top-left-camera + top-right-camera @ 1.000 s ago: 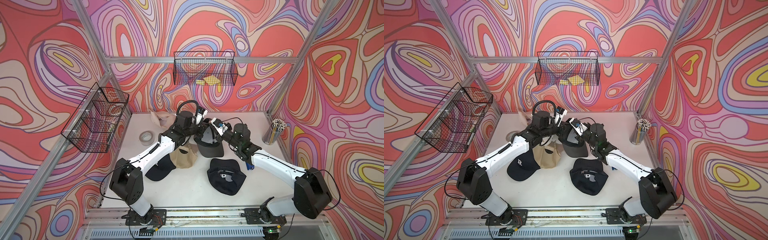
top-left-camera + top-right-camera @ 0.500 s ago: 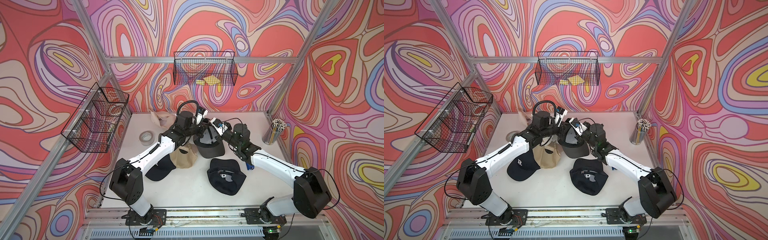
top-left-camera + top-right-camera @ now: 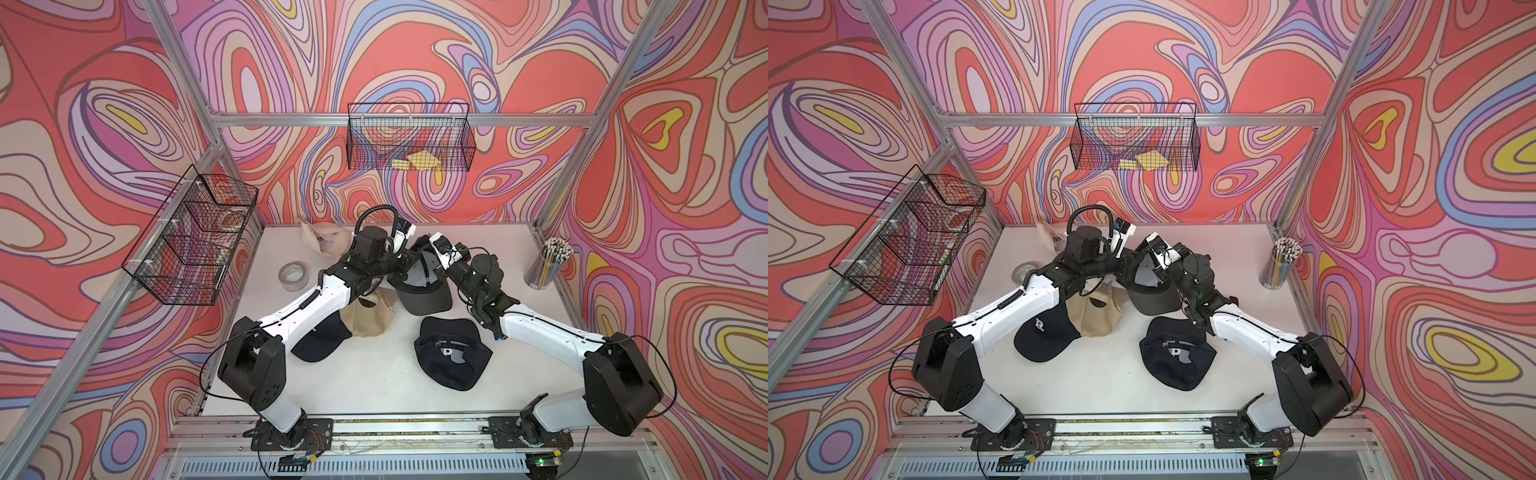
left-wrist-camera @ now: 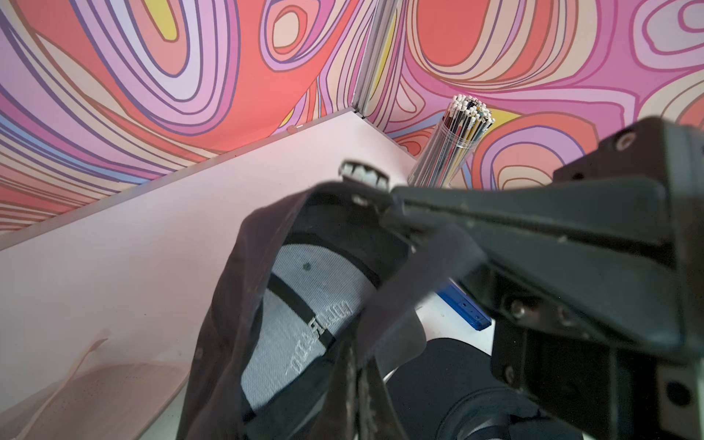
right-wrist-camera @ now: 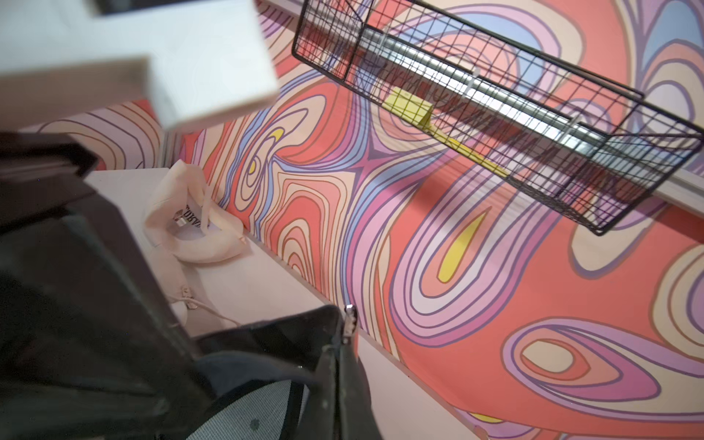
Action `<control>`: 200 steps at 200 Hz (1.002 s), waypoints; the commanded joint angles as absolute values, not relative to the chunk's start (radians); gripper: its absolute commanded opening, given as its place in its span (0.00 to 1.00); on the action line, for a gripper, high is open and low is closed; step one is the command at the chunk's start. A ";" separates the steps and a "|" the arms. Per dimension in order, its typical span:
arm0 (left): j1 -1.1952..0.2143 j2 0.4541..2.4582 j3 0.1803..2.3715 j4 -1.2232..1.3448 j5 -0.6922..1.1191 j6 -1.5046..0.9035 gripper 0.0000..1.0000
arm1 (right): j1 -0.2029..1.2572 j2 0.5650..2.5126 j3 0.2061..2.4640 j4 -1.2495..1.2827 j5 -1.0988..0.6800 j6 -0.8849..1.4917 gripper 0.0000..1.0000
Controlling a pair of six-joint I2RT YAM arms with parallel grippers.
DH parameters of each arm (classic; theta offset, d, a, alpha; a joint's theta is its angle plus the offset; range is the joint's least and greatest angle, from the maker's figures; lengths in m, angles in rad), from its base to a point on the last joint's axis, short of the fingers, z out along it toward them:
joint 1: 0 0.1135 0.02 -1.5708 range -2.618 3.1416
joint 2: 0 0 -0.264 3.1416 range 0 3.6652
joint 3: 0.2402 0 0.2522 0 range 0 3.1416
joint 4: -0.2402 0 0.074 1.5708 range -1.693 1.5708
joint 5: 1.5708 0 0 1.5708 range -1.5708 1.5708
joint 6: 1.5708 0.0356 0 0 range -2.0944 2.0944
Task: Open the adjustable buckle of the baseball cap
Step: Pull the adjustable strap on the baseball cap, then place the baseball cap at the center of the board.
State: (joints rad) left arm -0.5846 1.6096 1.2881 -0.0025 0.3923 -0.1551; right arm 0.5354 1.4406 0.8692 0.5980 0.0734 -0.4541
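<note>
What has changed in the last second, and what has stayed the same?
The right gripper closed on the dark cap, which hardly moved. The left gripper kept its hold on the strap. The tan cap and tape roll stayed put.

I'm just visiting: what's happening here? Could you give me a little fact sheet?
Worked on: dark cap, inside facing up
Left gripper: shut on the cap's back strap
Right gripper: shut on the cap near the buckle
Buckle: silver, beside the right gripper's tip
Also lying around: left navy cap, right navy cap, tan cap, pale cap, tape roll, pencil cup
</note>
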 commanded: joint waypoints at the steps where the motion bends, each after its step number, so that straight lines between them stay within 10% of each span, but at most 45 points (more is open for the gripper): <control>1: -0.591 1.561 1.263 0.027 0.391 -0.170 0.00 | 0.538 1.467 0.916 0.609 0.173 -0.427 0.00; 43: -0.591 1.533 1.234 0.028 0.325 -0.160 0.00 | 0.465 1.503 1.018 0.470 0.207 -0.296 0.00; 76: -0.589 1.531 1.239 -0.014 0.283 -0.140 0.71 | 0.366 1.548 1.105 0.356 0.163 -0.140 0.00; 134: -0.519 1.452 1.149 -0.002 0.378 -0.168 0.74 | 0.242 1.686 1.252 0.168 0.218 0.066 0.00; 183: -0.512 1.516 1.199 -0.126 0.576 -0.140 0.77 | 0.217 1.680 1.290 0.019 0.211 0.106 0.97; 200: -0.513 1.558 1.229 -0.193 0.624 -0.132 0.78 | 0.216 1.657 1.309 -0.112 0.180 0.134 0.98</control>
